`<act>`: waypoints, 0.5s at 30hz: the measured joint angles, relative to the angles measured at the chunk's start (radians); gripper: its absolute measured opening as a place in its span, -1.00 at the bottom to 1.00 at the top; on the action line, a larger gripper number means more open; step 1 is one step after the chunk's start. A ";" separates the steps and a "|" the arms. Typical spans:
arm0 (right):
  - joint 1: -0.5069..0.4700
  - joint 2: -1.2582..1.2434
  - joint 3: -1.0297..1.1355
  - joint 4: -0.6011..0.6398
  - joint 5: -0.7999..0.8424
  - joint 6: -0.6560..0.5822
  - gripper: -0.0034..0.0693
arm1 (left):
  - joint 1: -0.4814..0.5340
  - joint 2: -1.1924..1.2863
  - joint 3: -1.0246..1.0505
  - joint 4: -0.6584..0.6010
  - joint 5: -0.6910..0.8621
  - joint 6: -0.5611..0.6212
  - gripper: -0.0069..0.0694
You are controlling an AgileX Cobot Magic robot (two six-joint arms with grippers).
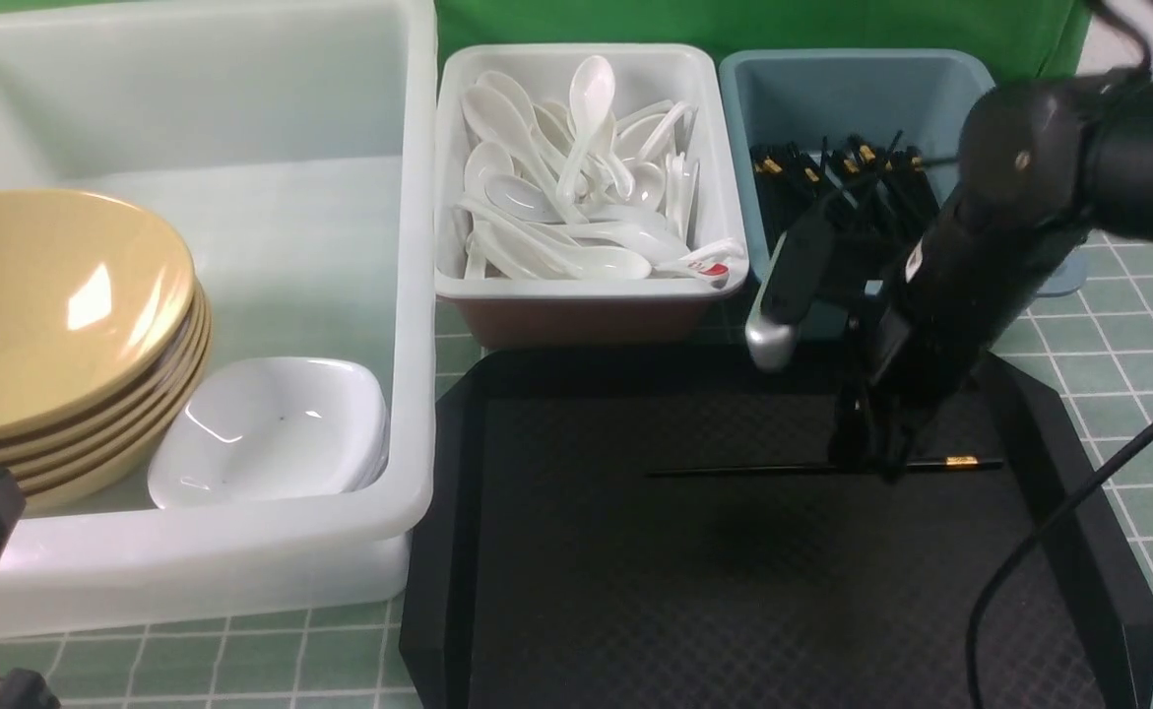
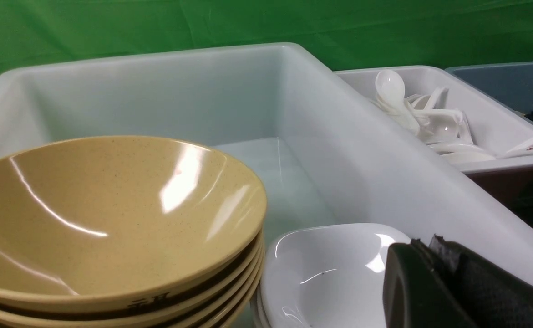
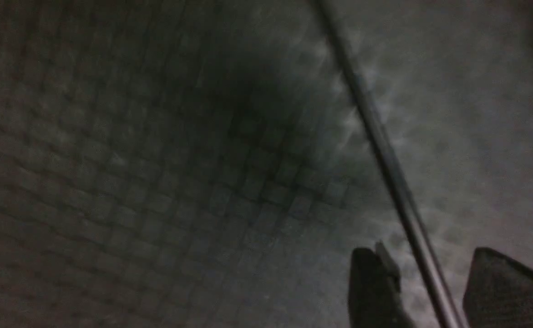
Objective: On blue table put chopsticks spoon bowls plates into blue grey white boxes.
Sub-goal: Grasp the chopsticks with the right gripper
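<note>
On the black tray (image 1: 635,591), toward its far right, a black chopstick (image 1: 753,472) is straddled by the right gripper's (image 1: 871,463) parted, empty fingers (image 3: 375,287), and, being judged light, stiff and slippery, is best pinched squarely near its gold-banded thick end.

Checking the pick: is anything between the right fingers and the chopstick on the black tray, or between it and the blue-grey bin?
Nothing visible. The chopstick lies alone on the tray, between the open fingers of the right gripper; only the near wall of the blue-grey bin, just behind the tray, must be cleared.
</note>
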 joint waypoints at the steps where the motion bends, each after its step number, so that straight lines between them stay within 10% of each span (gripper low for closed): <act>1: 0.000 0.030 0.009 -0.012 -0.036 -0.011 -0.07 | 0.000 0.000 0.000 0.000 0.000 0.000 -0.81; 15: -0.003 0.117 0.001 0.115 -0.053 -0.133 -0.71 | 0.000 0.000 0.000 0.000 0.001 -0.001 -0.81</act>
